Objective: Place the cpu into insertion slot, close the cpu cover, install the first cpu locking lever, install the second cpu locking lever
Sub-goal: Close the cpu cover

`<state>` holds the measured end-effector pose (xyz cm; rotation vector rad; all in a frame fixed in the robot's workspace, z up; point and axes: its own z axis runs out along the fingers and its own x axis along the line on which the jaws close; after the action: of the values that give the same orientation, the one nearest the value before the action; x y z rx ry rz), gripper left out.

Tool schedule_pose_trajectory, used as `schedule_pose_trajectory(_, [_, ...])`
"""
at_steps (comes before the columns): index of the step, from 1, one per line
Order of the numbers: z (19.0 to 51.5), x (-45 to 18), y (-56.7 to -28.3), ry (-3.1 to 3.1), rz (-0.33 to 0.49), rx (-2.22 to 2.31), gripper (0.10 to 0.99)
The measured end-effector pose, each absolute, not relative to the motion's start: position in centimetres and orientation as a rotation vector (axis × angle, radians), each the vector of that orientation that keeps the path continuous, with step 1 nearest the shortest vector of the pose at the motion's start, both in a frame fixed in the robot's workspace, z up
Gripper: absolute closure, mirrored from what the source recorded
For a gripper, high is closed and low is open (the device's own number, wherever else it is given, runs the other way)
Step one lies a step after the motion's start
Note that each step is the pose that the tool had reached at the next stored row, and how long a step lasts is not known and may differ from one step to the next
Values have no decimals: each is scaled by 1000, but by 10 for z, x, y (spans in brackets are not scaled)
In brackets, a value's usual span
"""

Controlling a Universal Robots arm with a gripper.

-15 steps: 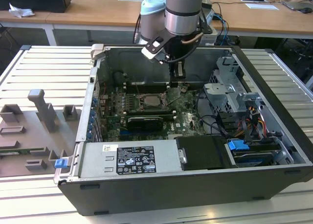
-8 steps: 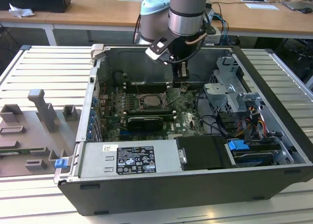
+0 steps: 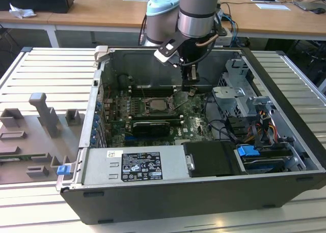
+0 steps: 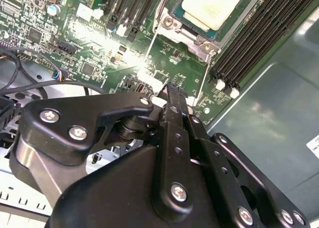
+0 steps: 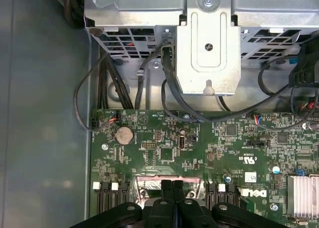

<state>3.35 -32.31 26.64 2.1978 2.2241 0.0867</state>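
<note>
The cpu (image 4: 214,6), a square chip with a silvery top, lies in the black-framed insertion slot (image 4: 215,34) on the green board; in the exterior view the cpu (image 3: 155,105) is in the middle of the open case. The silvery cpu cover (image 4: 172,26) lies flat around the chip. Two thin wire levers (image 4: 203,76) run along the socket's sides, and one lever (image 3: 179,99) slants up toward my gripper (image 3: 191,90). My gripper (image 4: 172,91) is shut, fingers (image 5: 167,188) pressed together, just beside the socket's corner. I cannot tell if it touches the lever.
Long black memory slots (image 4: 249,34) flank the socket. A metal drive cage (image 5: 207,39) with black cables (image 5: 169,83) stands close by. A black card (image 3: 150,126) and the power supply (image 3: 135,164) lie toward the case front. Grey fixtures (image 3: 46,116) sit on the slatted table.
</note>
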Motion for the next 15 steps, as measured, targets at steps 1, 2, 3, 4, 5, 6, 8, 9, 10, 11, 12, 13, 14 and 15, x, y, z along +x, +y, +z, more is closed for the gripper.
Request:
schedule_pose_trajectory(1, [266,34,-323,2224,87,2198,980])
schedule_pose_trajectory(2, [266,35,-323,2224,87,2198,980])
schedule_pose_trajectory(3, [266,35,-323,2224,87,2198,980])
schedule_pose_trajectory(4, [266,36,-323,2224,87,2198,980])
schedule_pose_trajectory(5, [266,36,-323,2224,87,2198,980])
schedule_pose_trajectory(6, [266,37,-323,2224,87,2198,980])
schedule_pose_trajectory(8, [266,38,-323,2224,87,2198,980])
schedule_pose_trajectory(9, [266,39,-323,2224,87,2198,980])
schedule_pose_trajectory(10, [266,39,-323,2224,87,2198,980])
schedule_pose_trajectory(11, [266,39,-323,2224,87,2198,980])
schedule_pose_trajectory(12, [266,40,-323,2224,87,2198,980])
schedule_pose_trajectory(13, [266,40,-323,2224,86,2198,980])
schedule_pose_trajectory(14, [266,40,-323,2224,87,2198,980])
schedule_pose_trajectory(15, [266,41,-323,2224,86,2198,980])
